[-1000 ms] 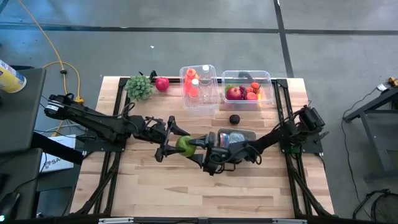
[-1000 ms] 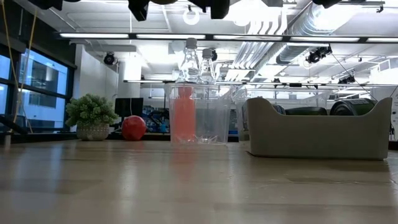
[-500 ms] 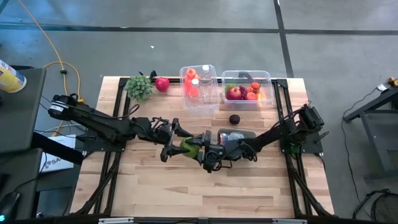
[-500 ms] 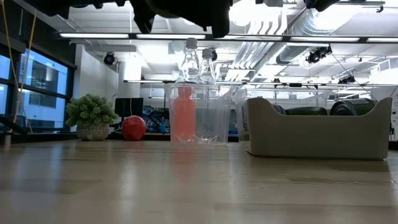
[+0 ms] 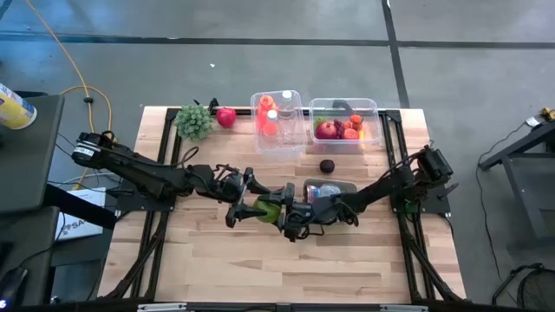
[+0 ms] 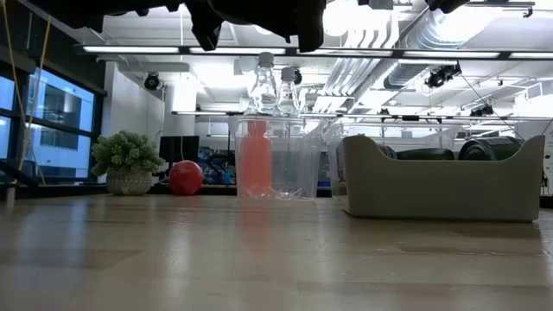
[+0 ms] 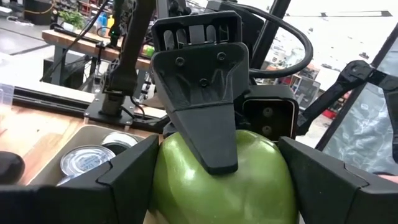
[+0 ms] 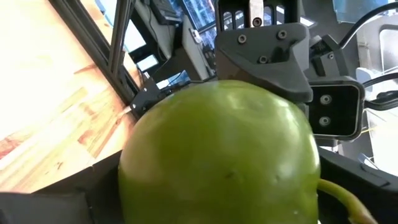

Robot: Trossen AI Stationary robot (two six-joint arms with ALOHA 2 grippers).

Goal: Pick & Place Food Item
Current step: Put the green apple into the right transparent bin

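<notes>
Left gripper (image 5: 245, 201) pinched the green bell pepper above the desk (image 5: 208, 260). Right gripper (image 5: 282, 214) met it head-on, fingers spread around the same fruit (apparently a mid-air handover, so the right arm can reach the grey tray (image 5: 340, 185) just behind it).

Bright, even overhead light; ceiling strip lamps (image 6: 259, 49) glare at twelve o'clock, and the wrist views' foregrounds blur softly.

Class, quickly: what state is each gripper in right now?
Left gripper: closed on the round green bell pepper.
Right gripper: jaws around the same bell pepper; grip cannot be told.
</notes>
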